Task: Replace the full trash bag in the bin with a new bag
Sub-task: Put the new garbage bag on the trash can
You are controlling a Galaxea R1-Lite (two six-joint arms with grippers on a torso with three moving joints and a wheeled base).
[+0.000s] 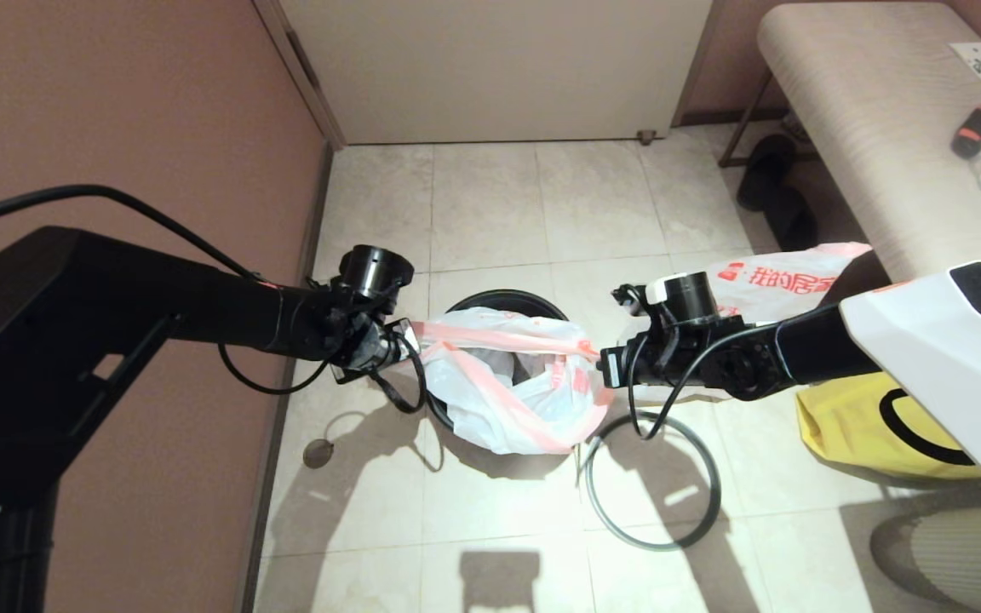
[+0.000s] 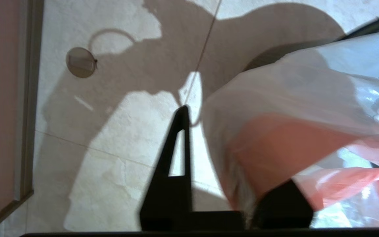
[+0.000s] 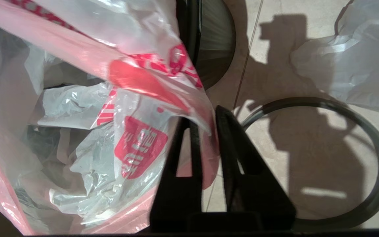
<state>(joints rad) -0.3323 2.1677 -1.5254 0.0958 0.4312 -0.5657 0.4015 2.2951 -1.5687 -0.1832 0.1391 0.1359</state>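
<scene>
The full trash bag (image 1: 507, 392) hangs stretched between both hands over the bin (image 1: 499, 300), which stands directly below them. The right hand (image 1: 605, 366) is clenched on the bag's pink edge. The left hand (image 1: 397, 340) looks released, with film draped over one finger. To do this step well, I judge the mouth should be gathered together before the bag comes out. Count: two hands, one bin, one grey hoop (image 1: 652, 481) on the floor under the right hand, one new bag (image 1: 784, 277) beyond it, and one full trash bag.
</scene>
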